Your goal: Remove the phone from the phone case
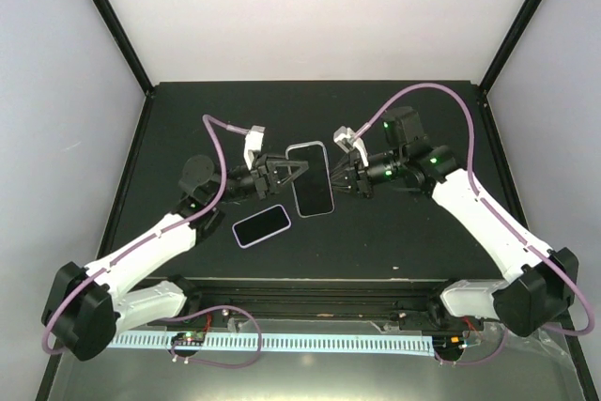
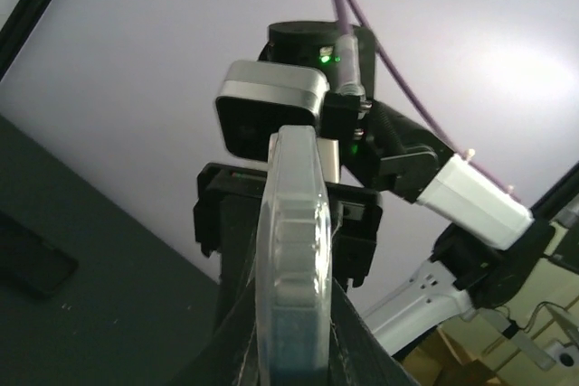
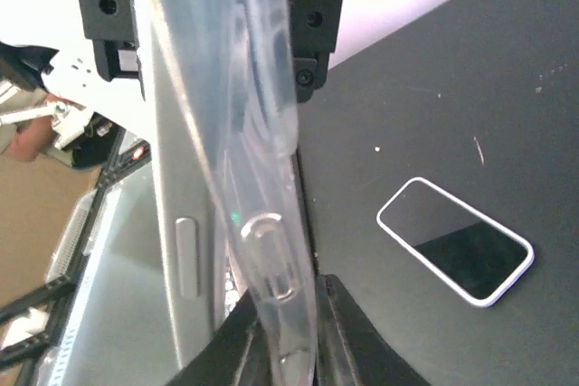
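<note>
black counter (image 1: 404,232) below; phone (image 3: 176,178) in phone case (image 3: 271,178) held aloft between both arms. left pincer (image 1: 299,173) clamped tight on the cased edge; right pincer (image 1: 340,177) pinches the case lip. advise: peel slowly, left anchoring firm.

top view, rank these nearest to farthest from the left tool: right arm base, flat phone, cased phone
1. cased phone: gripped in the left tool, at the centre.
2. flat phone: lying just below the tool in this view, left of centre.
3. right arm base: far off at the near right corner.
</note>
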